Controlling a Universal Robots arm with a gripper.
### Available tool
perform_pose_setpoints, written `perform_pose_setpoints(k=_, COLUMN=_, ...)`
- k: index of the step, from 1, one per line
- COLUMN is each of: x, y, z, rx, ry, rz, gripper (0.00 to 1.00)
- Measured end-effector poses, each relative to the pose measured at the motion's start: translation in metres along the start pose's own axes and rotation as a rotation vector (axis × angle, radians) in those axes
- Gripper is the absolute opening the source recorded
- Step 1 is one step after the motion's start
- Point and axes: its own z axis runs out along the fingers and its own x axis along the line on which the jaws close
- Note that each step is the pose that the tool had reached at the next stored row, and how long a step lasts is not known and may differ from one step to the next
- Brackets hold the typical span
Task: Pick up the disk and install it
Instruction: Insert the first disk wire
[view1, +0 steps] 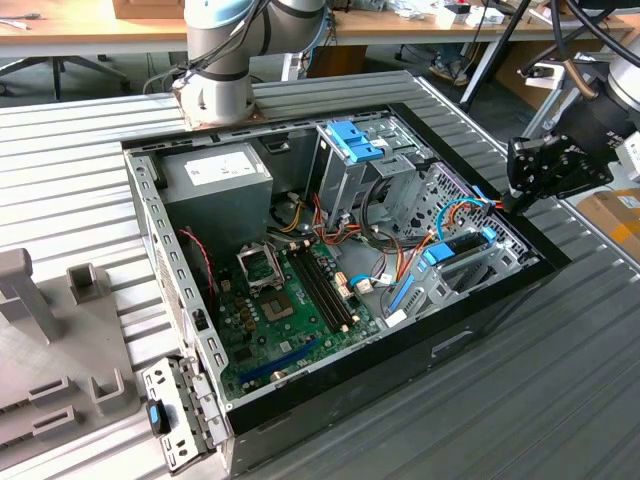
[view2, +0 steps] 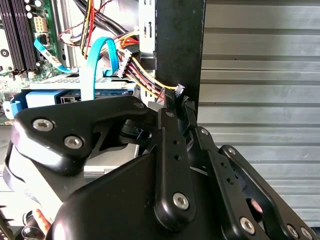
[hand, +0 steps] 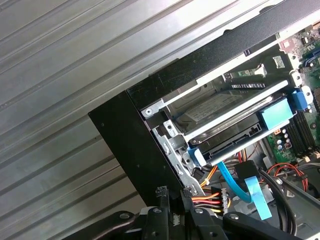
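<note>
The disk (view1: 462, 246), black with blue rails and a blue end tab, lies in the low silver bay at the corner of the open computer case (view1: 330, 395) on the exterior view's right. Both wrist views show it seated there under silver bars, disk (hand: 220, 107) and disk (view2: 50, 97). My gripper (view1: 512, 197) hovers just above the case's black wall beside that bay, its fingers shut. In the second wrist view the gripper (view2: 176, 102) has the plug of a red, yellow and black wire bundle (view2: 145, 82) right at its fingertips; whether it is pinched I cannot tell.
A tall silver cage with a blue clip (view1: 352, 140) stands at the back of the case. A light-blue flat cable (view2: 92, 62) arcs over the bay. The motherboard (view1: 285, 300) and power supply (view1: 215, 180) fill the rest. The arm's base (view1: 215, 95) sits behind; grey fixtures (view1: 60, 340) stand on the exterior view's left.
</note>
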Motion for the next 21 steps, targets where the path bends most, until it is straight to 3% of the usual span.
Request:
perform_pose_setpoints(k=3, x=0.0000, y=0.0000, z=0.0000, rx=-0.0001, ry=0.0001, rz=0.000, gripper=0.23)
perform_pose_setpoints(k=5, x=0.0000, y=0.0000, z=-0.0001, rx=-0.0002, ry=0.0001, rz=0.000, gripper=0.17)
perform_pose_setpoints(k=14, x=0.0000, y=-0.0001, z=-0.0005, rx=0.0005, ry=-0.0004, rz=0.000, gripper=0.17)
perform_pose_setpoints(k=21, x=-0.0036, y=-0.0017, z=-0.0204, rx=0.0036, ry=0.0060, rz=0.000, gripper=0.17)
